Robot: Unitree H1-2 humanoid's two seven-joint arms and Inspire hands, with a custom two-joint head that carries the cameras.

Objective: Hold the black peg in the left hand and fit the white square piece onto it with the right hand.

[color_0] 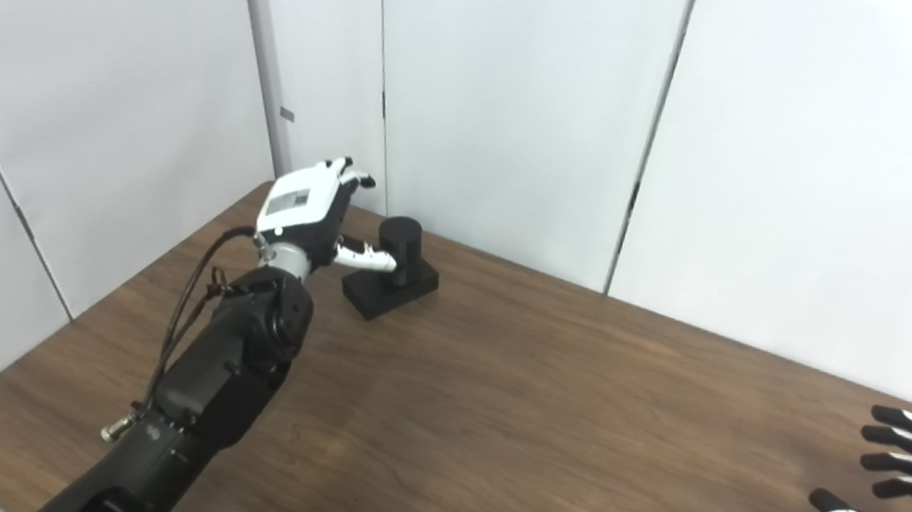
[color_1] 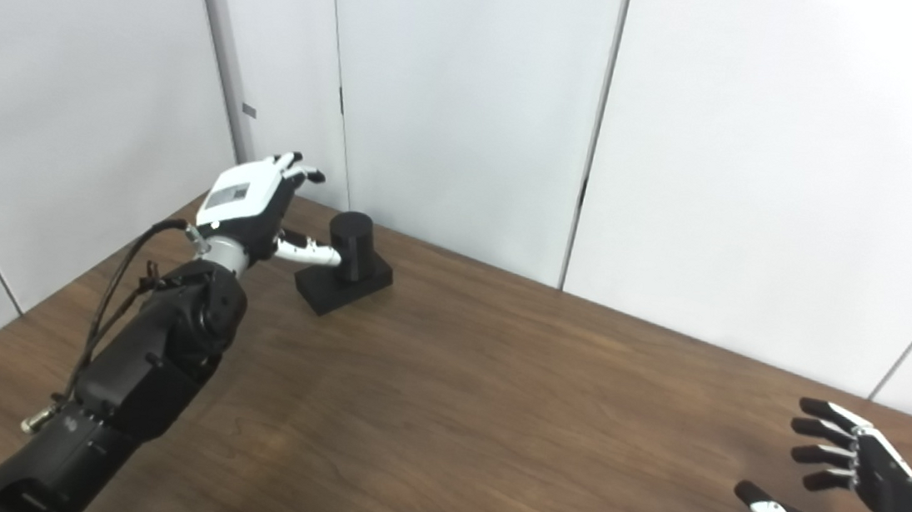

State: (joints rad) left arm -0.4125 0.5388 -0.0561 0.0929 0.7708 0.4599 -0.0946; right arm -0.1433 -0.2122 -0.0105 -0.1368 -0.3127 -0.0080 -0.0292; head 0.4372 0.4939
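Your left hand [color_0: 306, 208] is spread beside the black peg [color_0: 399, 251], thumb touching, no grasp yet; right hand [color_1: 867, 505] spread, empty, white piece nowhere visible.

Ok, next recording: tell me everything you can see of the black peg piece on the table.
The black peg is a short upright cylinder with a flat top, standing on a low rectangular black block. Both parts look matte, like plastic. It stands on the wooden table near the far left corner, close to the white wall panels, the block turned at an angle to the table edge. The left hand is beside it, fingers spread, thumb reaching the cylinder's side; it is not gripped or lifted. No white piece is on it.
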